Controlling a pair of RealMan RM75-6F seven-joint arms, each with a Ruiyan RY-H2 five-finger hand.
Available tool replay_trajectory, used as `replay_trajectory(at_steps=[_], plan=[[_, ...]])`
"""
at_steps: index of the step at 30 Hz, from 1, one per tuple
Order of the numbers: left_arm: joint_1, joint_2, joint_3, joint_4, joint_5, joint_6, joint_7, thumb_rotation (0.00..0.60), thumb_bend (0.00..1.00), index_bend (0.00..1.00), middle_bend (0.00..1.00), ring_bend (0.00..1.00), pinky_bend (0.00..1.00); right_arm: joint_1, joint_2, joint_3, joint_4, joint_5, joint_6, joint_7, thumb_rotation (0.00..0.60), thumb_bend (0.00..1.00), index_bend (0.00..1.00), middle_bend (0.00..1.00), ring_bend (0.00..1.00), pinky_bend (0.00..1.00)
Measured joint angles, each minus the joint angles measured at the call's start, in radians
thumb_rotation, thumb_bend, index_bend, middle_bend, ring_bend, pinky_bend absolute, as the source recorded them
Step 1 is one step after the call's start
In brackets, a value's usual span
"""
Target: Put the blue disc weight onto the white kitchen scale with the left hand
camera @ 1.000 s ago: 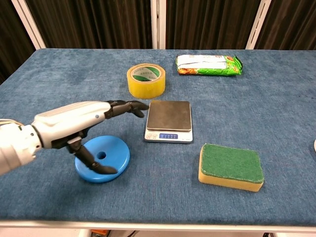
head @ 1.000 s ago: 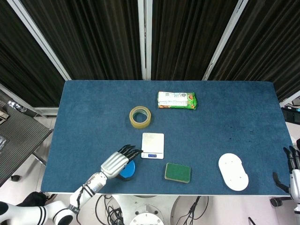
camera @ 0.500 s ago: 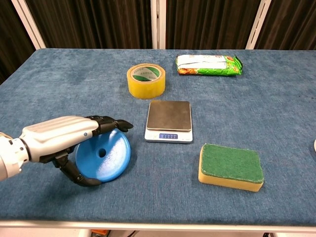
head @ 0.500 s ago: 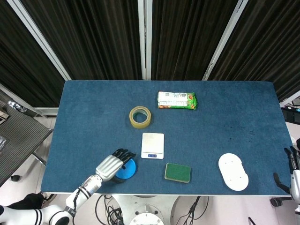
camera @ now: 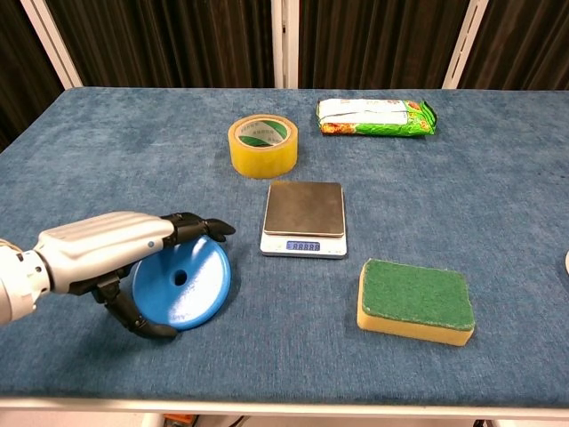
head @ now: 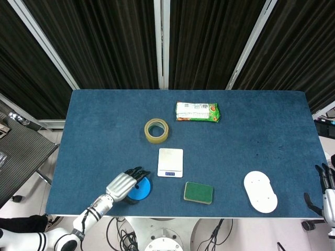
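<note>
The blue disc weight (camera: pixel 182 285) (head: pixel 141 189) stands tilted up on its edge at the near left of the table, its holed face turned toward the chest camera. My left hand (camera: pixel 116 245) (head: pixel 121 184) grips it, fingers (camera: pixel 200 226) curled over the top rim and the thumb (camera: pixel 142 322) under the lower rim. The white kitchen scale (camera: pixel 305 213) (head: pixel 170 161) sits bare just right of and beyond the disc, a short gap away. My right hand (head: pixel 325 185) hangs past the table's right edge, fingers apart and holding nothing.
A roll of yellow tape (camera: pixel 262 145) stands behind the scale, and a green snack packet (camera: pixel 376 116) lies farther back. A green-topped sponge (camera: pixel 414 300) rests right of the scale. A white oval object (head: pixel 260 191) lies near the front right edge.
My left hand drew back and closed over the disc. The disc went from lying flat to tilted up on its edge within the grip.
</note>
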State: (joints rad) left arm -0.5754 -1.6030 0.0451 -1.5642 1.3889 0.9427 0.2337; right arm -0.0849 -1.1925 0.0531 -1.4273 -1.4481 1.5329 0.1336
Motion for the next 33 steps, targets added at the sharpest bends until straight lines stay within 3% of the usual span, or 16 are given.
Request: replay_trajectory(at_steps=[5,13,33], plan=[[0.007,-0.019,0.000,0.025,0.026,0.024,-0.009,0.600,0.14,0.21,0.32,0.25,0.55,0.000,0.001,-0.001,-0.001,0.000,-0.002,0.000,0.600,0.28,0.00,0.00,0.00,0.00],[0.015,-0.038,-0.003,0.047,0.049,0.051,-0.026,0.600,0.19,0.40,0.46,0.40,0.66,0.002,0.001,-0.002,0.001,0.005,-0.011,-0.002,0.600,0.28,0.00,0.00,0.00,0.00],[0.015,-0.045,-0.032,0.053,0.106,0.106,-0.100,0.600,0.23,0.42,0.49,0.43,0.69,0.004,0.004,-0.003,0.000,0.010,-0.020,-0.004,0.600,0.28,0.00,0.00,0.00,0.00]])
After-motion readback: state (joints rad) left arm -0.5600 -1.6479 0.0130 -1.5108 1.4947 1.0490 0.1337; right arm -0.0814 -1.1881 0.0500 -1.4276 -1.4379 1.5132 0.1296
